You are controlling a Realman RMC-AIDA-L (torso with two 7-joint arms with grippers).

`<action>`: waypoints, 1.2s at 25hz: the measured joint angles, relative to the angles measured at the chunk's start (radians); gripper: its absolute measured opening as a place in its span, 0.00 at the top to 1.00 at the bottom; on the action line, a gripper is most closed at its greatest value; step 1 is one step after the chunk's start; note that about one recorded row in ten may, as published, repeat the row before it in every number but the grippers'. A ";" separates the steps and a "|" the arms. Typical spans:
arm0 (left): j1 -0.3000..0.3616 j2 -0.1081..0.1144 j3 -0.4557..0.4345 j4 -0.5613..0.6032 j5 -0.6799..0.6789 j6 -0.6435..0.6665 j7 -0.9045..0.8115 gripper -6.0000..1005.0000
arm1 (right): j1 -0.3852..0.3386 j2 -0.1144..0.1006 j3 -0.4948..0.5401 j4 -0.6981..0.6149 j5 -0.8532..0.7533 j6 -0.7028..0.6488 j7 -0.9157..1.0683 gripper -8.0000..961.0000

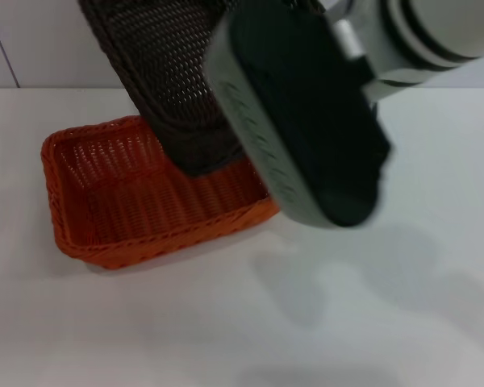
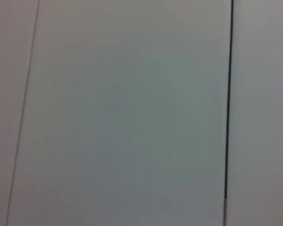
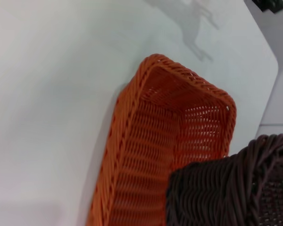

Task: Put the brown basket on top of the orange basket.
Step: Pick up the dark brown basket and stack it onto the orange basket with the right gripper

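The orange basket [image 1: 121, 201] stands on the white table, left of centre in the head view. The brown basket [image 1: 173, 72] hangs tilted above it, with its lower corner clear of the orange basket. My right arm's wrist [image 1: 306, 121] reaches in from the upper right and holds the brown basket up; its fingers are hidden behind the wrist. The right wrist view shows the orange basket [image 3: 146, 141] below and the brown basket's rim [image 3: 231, 188] close by. My left gripper's fingertips show at the top right of the right wrist view.
The white table [image 1: 387, 306] stretches to the right and front of the baskets. A pale wall [image 1: 32, 40] runs behind it. The right wrist view shows the table's rounded edge [image 3: 269, 80]. The left wrist view shows only a pale surface with a dark line [image 2: 228, 94].
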 joint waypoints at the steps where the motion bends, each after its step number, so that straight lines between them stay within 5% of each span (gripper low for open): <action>1: 0.003 0.000 -0.002 0.002 0.000 0.002 0.000 0.16 | -0.011 -0.003 0.009 -0.016 0.005 -0.005 -0.038 0.86; 8: 0.029 -0.004 0.005 0.006 0.000 0.060 0.000 0.16 | -0.105 -0.002 0.053 -0.047 0.051 -0.023 -0.400 0.86; 15: 0.046 -0.006 0.040 0.004 0.000 0.096 0.001 0.16 | -0.219 -0.005 0.081 -0.035 0.061 0.098 -0.719 0.86; 30: 0.060 -0.005 0.075 -0.003 -0.085 0.148 0.104 0.16 | -0.196 -0.008 0.276 0.133 0.064 0.156 -1.094 0.86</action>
